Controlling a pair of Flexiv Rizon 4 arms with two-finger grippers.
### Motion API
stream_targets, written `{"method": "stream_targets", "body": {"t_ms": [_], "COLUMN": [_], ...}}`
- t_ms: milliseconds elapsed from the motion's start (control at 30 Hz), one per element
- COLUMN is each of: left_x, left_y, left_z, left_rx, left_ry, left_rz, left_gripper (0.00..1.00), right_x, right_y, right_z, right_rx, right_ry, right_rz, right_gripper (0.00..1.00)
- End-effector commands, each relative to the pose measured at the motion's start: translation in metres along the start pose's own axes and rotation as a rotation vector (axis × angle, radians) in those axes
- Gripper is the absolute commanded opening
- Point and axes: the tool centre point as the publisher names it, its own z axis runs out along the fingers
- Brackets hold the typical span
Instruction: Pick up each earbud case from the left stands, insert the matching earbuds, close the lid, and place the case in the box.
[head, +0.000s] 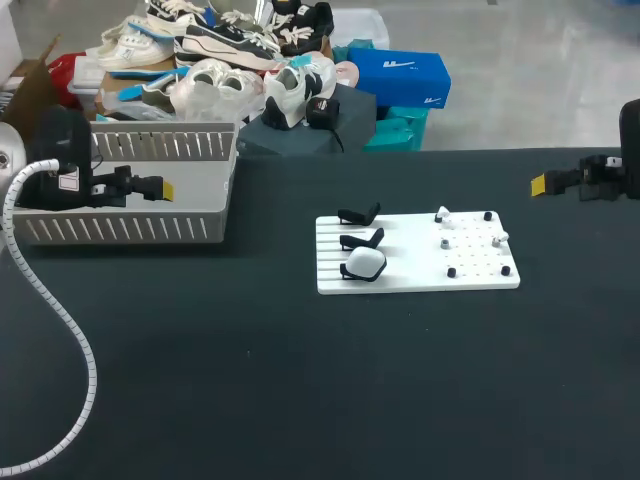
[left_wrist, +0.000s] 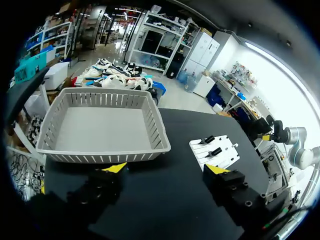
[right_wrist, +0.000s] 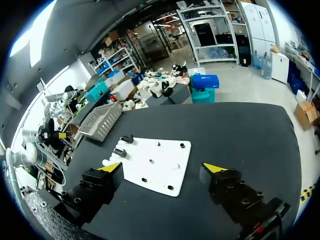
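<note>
Plainly, the grey slatted plastic basket (head: 190, 200) stood at the left of the black table (head: 300, 380), and the left wrist view looked into it (left_wrist: 100, 125) at a slant: its smooth grey floor showed from wall to wall. The right wrist view caught the same basket (right_wrist: 102, 120) far off, beyond the board.

The flat white plastic board (head: 420, 275) lay near the table's middle, well apart from the basket. Three black stands (head: 360, 215) ran down its left side. The white rounded earbud case (head: 366, 264) sat on the one nearest the camera; whether its lid was shut could not be told. On the board's right half, small white earbuds (head: 443, 214) rested among short black pegs (head: 452, 271).

The left gripper (head: 162, 188) hung raised at the basket, showing over it in the head view. In its own view (left_wrist: 165, 168) its yellow-tipped fingers stood wide apart with nothing between them, the basket ahead and the board (left_wrist: 215, 150) off to one side. A white coiled cable (head: 60, 330) trailed from that arm across the table.

The right gripper (head: 540, 184) hung at the table's right edge, clear of the board. Its own view (right_wrist: 162, 167) showed its fingers spread wide too, gripping nothing, with the board (right_wrist: 155, 167) ahead of them.
</note>
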Motion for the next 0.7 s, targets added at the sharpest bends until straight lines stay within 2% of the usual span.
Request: {"method": "stream_targets", "body": {"t_ms": [33, 333, 367, 400, 467, 533, 700], "left_x": [0.0, 0.0, -0.003, -0.008, -0.013, -0.018, -0.023], "left_y": [0.0, 0.0, -0.001, -0.003, -0.007, -0.015, -0.036], "left_z": [0.0, 0.0, 0.001, 0.003, 0.005, 0.007, 0.014], "left_rx": [0.0, 0.0, 0.022, 0.007, 0.022, 0.035, 0.112], "left_ry": [0.0, 0.0, -0.015, -0.061, -0.081, -0.141, -0.2], "left_rz": [0.0, 0.0, 0.007, 0.036, 0.079, 0.161, 0.312], "left_gripper": [1.0, 1.0, 1.0, 1.0, 1.0, 1.0, 1.0], "right_x": [0.0, 0.0, 0.0, 0.0, 0.0, 0.0, 0.0], "right_y": [0.0, 0.0, 0.0, 0.0, 0.0, 0.0, 0.0], "right_z": [0.0, 0.0, 0.0, 0.0, 0.0, 0.0, 0.0], "right_rx": [0.0, 0.0, 0.0, 0.0, 0.0, 0.0, 0.0], "right_ry": [0.0, 0.0, 0.0, 0.0, 0.0, 0.0, 0.0], "right_rz": [0.0, 0.0, 0.0, 0.0, 0.0, 0.0, 0.0], "right_gripper": [1.0, 1.0, 1.0, 1.0, 1.0, 1.0, 1.0]}}
